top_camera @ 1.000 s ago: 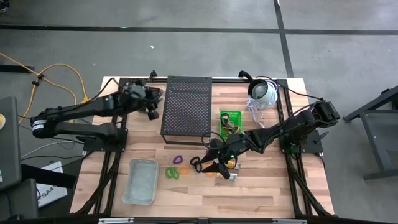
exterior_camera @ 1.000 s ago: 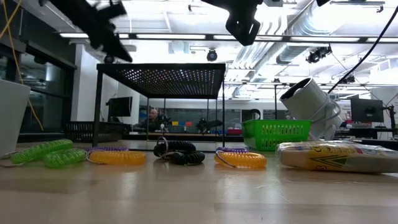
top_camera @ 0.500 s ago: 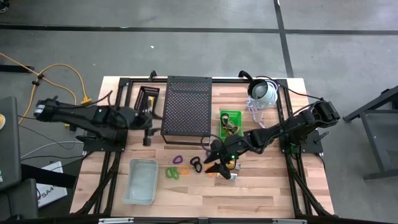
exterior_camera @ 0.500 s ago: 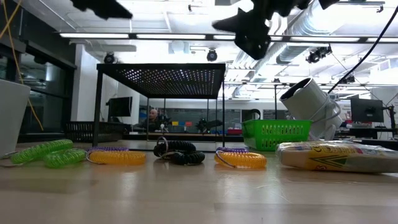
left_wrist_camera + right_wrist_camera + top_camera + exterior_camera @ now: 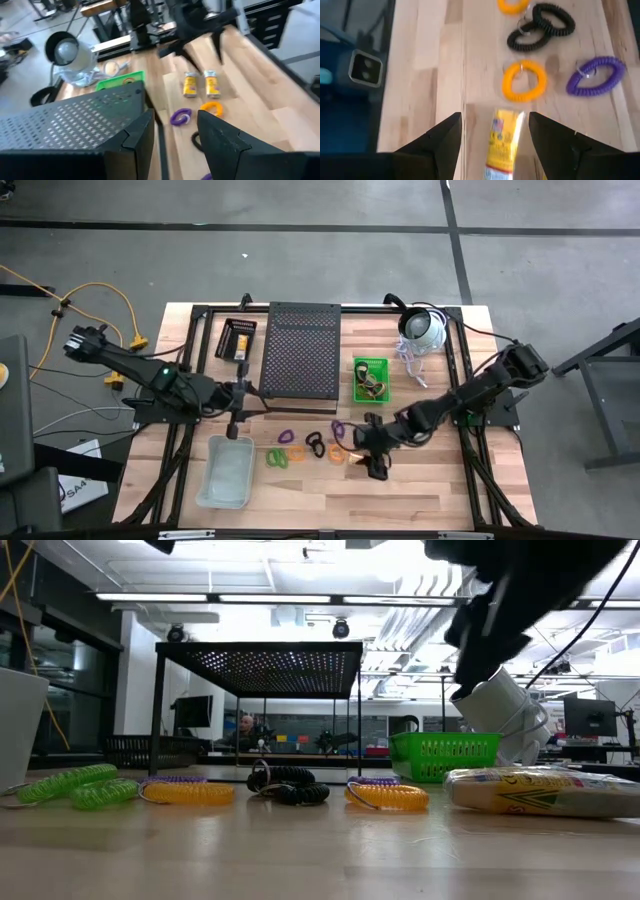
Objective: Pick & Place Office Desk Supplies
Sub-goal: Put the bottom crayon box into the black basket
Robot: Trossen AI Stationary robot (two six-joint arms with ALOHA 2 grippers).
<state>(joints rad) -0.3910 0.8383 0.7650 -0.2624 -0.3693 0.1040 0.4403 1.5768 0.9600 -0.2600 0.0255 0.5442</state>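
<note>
Wooden planks make up the table, the largest thing in the high view, with two dark arms reaching in from its sides. At about twelve o'clock on it stands a black perforated metal stand. Toward one o'clock lies a white dome-shaped device with its cable. Down at seven o'clock sits a clear plastic tray.

Next in size, the left gripper hangs at about nine o'clock of the table's middle, between the stand's lower left corner and the tray; its fingers stand spread apart and hold nothing. The right gripper hovers at about five o'clock of the middle, over the loose supplies, its fingers likewise parted and empty; between them, on the wood below, lies a yellow-and-white packet.

A green basket sits just right of the stand, and a small black bin just left of it.

Smallest are the coil loops, strung in a row near six o'clock between the tray and the right gripper: green loops, an orange loop, a purple loop, a black pair, another purple loop and another orange loop.
</note>
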